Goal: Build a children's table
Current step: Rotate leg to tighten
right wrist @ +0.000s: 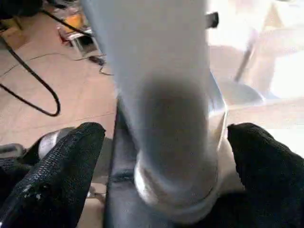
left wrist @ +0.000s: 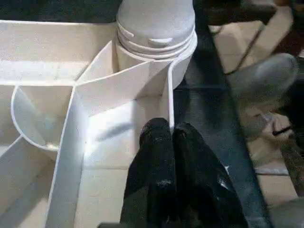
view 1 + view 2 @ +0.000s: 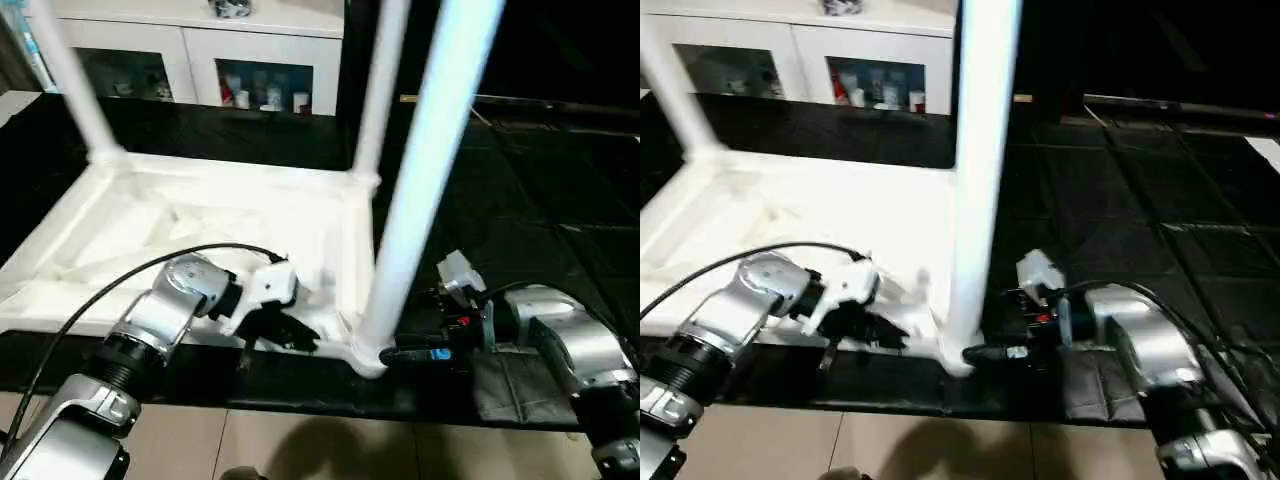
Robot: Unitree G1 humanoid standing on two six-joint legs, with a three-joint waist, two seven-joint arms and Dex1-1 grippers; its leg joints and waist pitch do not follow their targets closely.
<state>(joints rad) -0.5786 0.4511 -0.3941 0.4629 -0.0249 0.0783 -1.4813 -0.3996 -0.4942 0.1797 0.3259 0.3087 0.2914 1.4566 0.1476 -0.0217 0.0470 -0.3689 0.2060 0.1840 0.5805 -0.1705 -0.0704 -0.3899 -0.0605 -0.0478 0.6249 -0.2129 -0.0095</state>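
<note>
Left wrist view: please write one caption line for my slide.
Closed left gripper pinching tabletop rim beside the seated leg.

A home-like room: white glass-door cabinet [image 3: 200,60], black floor mats [image 3: 540,190], beige tiles [image 3: 300,445].

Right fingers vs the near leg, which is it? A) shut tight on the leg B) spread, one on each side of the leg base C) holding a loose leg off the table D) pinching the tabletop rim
B: in the right wrist view the two black fingers stand apart on either side of the leg where it sits in its corner socket.
</note>
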